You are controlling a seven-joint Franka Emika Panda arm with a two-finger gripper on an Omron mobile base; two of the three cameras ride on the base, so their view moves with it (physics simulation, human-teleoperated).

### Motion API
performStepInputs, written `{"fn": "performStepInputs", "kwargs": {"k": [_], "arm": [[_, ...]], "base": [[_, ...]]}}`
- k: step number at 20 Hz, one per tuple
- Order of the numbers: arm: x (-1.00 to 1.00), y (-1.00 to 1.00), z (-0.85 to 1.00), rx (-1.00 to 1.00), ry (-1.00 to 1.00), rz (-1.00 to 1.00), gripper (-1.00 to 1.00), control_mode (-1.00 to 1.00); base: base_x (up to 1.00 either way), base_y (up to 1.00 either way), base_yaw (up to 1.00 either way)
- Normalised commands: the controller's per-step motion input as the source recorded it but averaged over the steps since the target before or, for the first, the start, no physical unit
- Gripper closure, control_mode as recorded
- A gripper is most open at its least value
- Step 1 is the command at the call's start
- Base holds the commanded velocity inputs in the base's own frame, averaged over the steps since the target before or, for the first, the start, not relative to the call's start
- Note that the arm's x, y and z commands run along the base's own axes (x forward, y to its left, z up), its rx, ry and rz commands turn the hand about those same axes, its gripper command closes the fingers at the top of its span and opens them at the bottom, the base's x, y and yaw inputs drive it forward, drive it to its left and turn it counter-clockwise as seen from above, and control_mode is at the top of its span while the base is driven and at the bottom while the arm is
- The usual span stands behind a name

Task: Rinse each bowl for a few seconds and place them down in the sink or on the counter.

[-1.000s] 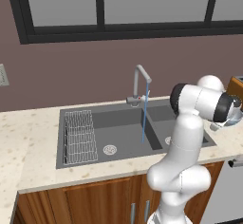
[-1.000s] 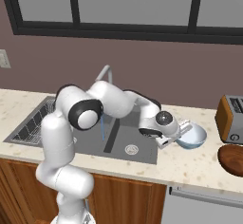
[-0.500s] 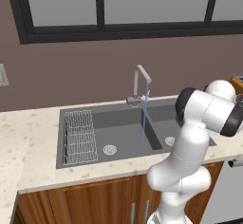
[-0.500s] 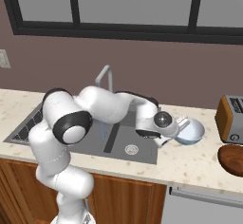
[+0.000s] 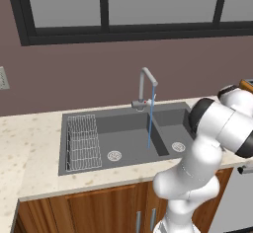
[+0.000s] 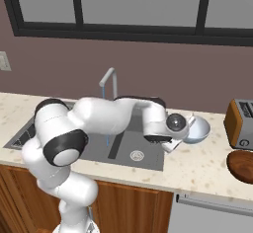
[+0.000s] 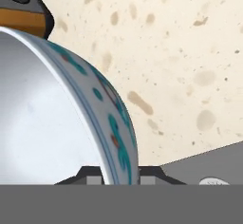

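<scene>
Tool (image 7: 119, 173): clamped on bowl (image 6: 196, 130) rim.
Bowl: above worktop (image 6: 207, 164), apparently clear of it.
Tap (image 5: 147, 86): running into sink (image 5: 126, 137).

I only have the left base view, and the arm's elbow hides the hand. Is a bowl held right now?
Observer: Yes. In the right base view the gripper is shut on the rim of a bowl.
Operator: Where is that bowl, over the sink or the counter?
Observer: Over the counter, just right of the sink edge; the hand view shows speckled stone beneath it.
Operator: Anything close by on that side?
Observer: A toaster stands further right, and a dark brown round object lies in front of it.
Operator: Is the tap on?
Observer: A thin stream of water falls from the tap into the sink.
</scene>
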Motion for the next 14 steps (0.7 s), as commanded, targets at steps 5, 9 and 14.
{"fn": "performStepInputs", "kwargs": {"k": [5,9,14], "arm": [[0.00,0.14,0.27,-0.01,0.02,0.23,1.00,-1.00],[0.00,0.15,0.26,-0.01,0.02,0.22,1.00,-1.00],[-0.01,0.22,0.20,-0.02,0.02,0.21,1.00,-1.00]], "base": [[0.00,0.00,0.00],[0.00,0.00,0.00],[0.00,0.00,0.00]]}}
